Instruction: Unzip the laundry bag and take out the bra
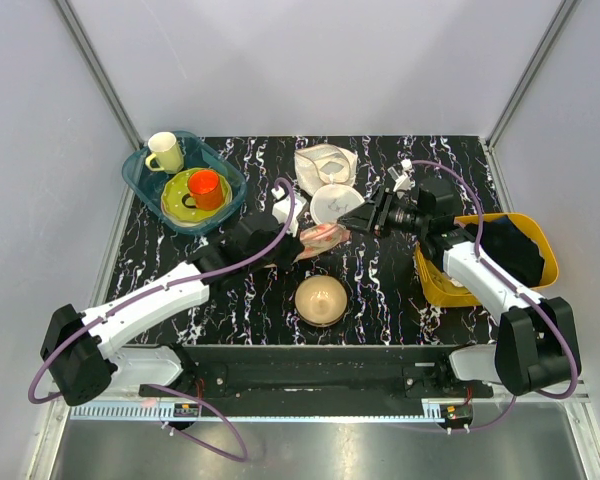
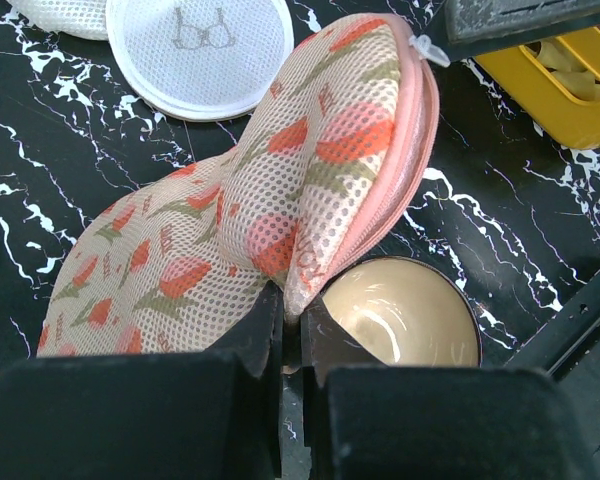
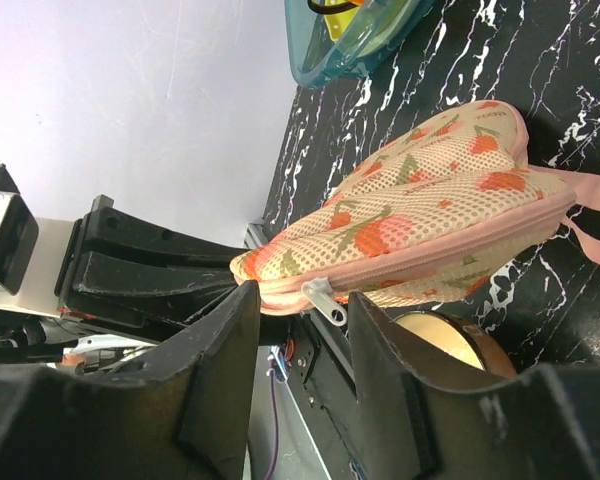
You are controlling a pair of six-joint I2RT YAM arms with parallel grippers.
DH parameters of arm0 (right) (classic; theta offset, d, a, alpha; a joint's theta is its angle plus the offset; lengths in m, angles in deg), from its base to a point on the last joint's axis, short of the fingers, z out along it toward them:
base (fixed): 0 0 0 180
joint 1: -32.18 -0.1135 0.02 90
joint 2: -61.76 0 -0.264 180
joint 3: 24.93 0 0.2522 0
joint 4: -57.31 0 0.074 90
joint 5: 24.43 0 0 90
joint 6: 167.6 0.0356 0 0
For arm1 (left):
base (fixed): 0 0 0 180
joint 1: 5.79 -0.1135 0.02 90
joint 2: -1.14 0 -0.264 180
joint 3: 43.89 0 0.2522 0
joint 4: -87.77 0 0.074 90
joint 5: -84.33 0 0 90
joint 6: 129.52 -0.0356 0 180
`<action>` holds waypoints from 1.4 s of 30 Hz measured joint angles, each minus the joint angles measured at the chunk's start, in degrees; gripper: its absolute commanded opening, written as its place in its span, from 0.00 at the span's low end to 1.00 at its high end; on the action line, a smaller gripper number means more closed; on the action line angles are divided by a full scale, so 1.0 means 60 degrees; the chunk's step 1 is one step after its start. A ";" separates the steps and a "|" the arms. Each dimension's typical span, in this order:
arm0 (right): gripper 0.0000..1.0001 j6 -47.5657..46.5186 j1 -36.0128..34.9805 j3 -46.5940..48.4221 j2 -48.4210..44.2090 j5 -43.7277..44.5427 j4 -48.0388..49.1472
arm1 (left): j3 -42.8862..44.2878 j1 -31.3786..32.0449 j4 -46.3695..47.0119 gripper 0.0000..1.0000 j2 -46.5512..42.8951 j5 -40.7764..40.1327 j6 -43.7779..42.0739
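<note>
Left arm: reaches from its base at the near left corner diagonally to the middle of the counter (image 1: 380,285), forearm low. Left gripper (image 2: 291,312) is closed tight on the seam edge of the laundry bag (image 2: 270,200), with cloth pinched between its jaws and no gap showing.

Right arm: elbow over the yellow bin (image 1: 540,262), wrist turned inward toward the left arm. Right gripper (image 3: 302,300) has its jaws apart. The zipper pull (image 3: 325,300) sits in the gap between them, at the end of the pink zipper seam. Not clamped, as far as the right wrist view shows.

The bag hangs between the two grippers at mid-counter, folded so that one lobe stands up. The zip looks closed along the length in view. A pink loop trails from its far end.

Surroundings:
- Tan bowl (image 1: 321,300), open side up, just on the near side of the bag, close under the left gripper.
- Round white mesh disc (image 1: 335,203) just beyond the bag; a second mesh pouch (image 1: 325,162) behind that, near the counter's far edge.
- Teal tray (image 1: 140,180) at the far left corner holds a mug, plate and orange cup, well apart from the bag.
- Yellow bin sits on the right edge.

Bare counter shows left of the bowl beneath the left forearm, and between the bowl and the bin.
</note>
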 measured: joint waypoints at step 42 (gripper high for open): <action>0.00 -0.0175 0.0000 -0.0368 -0.0299 -0.0040 -0.0262 | 0.0018 0.0000 -0.0055 0.00 0.0004 0.0113 -0.0004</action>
